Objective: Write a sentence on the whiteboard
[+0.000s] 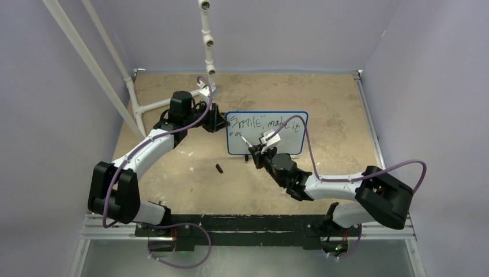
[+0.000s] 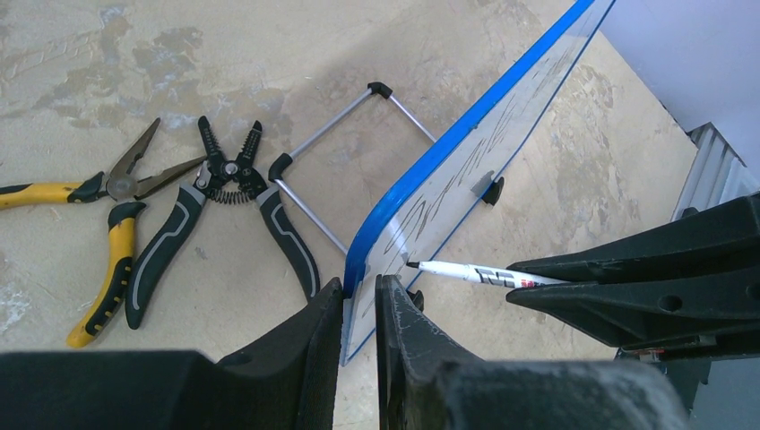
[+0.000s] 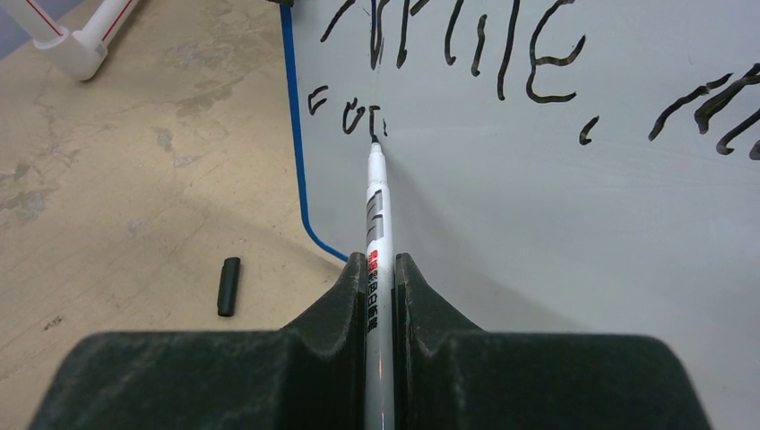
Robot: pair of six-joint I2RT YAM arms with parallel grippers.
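The whiteboard (image 1: 288,143) (image 2: 466,152) (image 3: 538,233) has a blue frame and stands propped up mid-table. My left gripper (image 1: 222,123) (image 2: 358,288) is shut on its left edge, one finger on each face. My right gripper (image 1: 258,151) (image 3: 381,266) is shut on a white marker (image 3: 374,206) (image 2: 466,271) (image 1: 247,142). The marker's black tip touches the board at the end of a short second line. The sentence (image 1: 265,123) (image 3: 502,54) reads roughly "Smile, make it" on the top line, with a few small letters (image 3: 345,115) below it.
A black marker cap (image 1: 219,168) (image 3: 228,286) lies on the table left of the board. In the left wrist view, yellow pliers (image 2: 107,188) and black wire strippers (image 2: 224,188) lie behind the board by its wire stand (image 2: 332,134). A white pipe frame (image 1: 206,40) stands at the back.
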